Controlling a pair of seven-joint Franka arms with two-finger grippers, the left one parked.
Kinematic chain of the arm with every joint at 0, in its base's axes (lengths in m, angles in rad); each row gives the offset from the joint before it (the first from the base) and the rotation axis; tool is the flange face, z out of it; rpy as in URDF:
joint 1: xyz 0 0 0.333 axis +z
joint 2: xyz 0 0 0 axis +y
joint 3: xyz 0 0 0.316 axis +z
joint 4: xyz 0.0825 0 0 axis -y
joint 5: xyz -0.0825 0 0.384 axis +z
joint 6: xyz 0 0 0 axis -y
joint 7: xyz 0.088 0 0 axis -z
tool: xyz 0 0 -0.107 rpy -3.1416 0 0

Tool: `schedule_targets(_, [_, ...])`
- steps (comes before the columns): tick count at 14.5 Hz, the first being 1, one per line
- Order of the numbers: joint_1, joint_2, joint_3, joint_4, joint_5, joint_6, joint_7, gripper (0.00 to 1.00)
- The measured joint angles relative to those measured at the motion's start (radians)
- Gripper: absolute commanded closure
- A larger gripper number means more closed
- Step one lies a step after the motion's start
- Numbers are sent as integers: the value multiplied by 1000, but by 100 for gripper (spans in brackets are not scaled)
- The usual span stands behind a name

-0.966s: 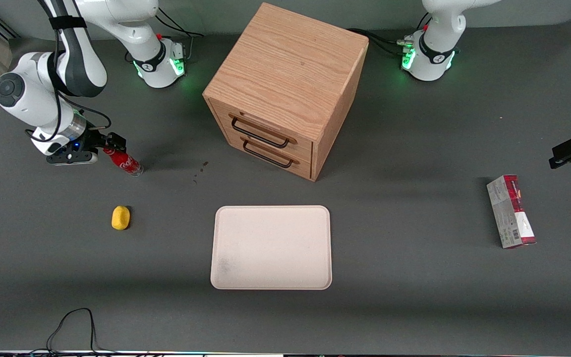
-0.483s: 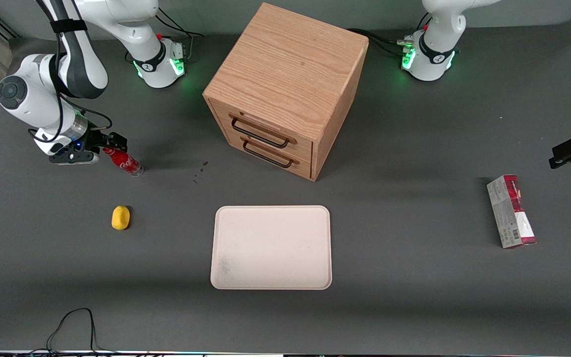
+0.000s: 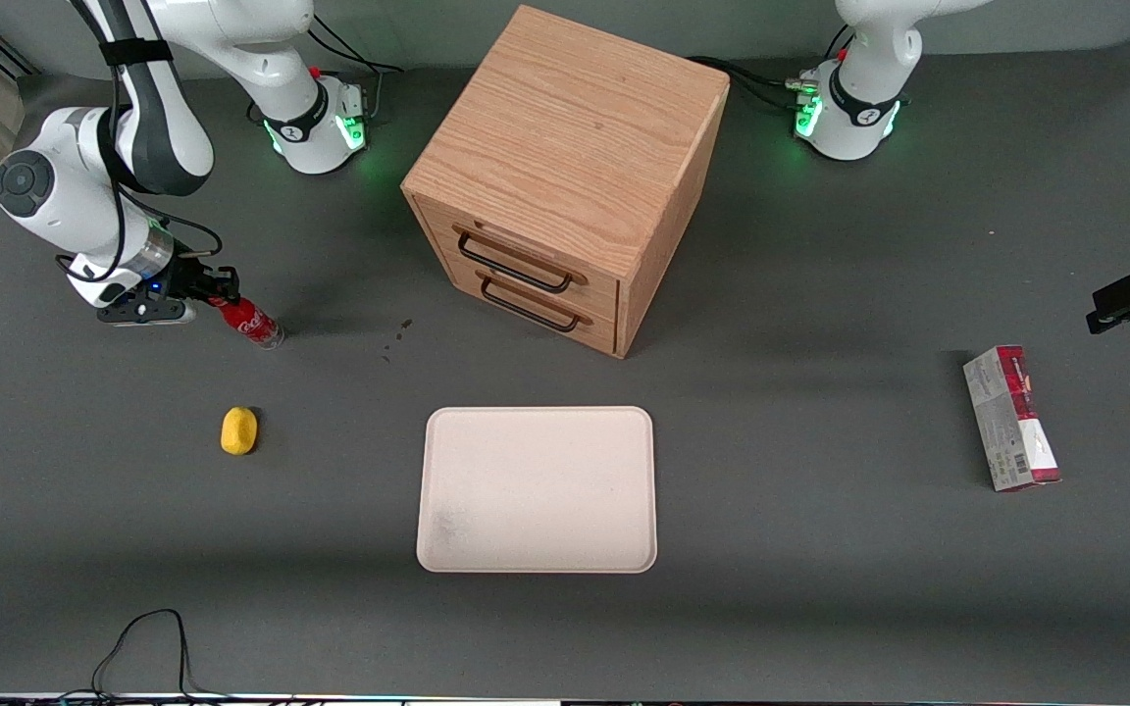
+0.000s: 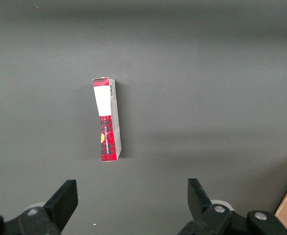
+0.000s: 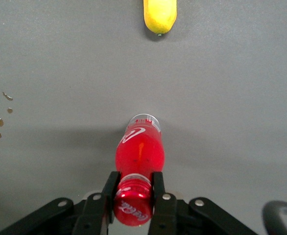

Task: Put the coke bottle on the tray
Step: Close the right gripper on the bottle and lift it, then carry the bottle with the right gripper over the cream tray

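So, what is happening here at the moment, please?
The right arm's gripper has its two fingers closed on the neck of the small slim red coke bottle, just under its red cap. The bottle stands on the grey table, toward the working arm's end. The flat beige-pink tray lies bare in front of the wooden two-drawer cabinet, nearer the front camera. A small yellow lump sits near the bottle.

gripper point(image 5: 133, 196): both fingers point(image 5: 109, 188) pressed against the bottle's neck, just under the cap
coke bottle point(image 5: 139, 156): red, standing on the grey table point(image 5: 231, 98)
yellow lump point(image 5: 159, 14): well apart from the bottle
brown spots point(image 5: 0, 115): on the table
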Motion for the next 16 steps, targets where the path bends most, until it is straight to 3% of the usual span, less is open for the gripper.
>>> schedule_targets(5, [0,0,0,46,0,-37,0,92])
schedule_targets(12, [3,1,4,549,0,-577,0,92])
schedule_targets(16, [3,28,6,803,-1,-792,-7,92])
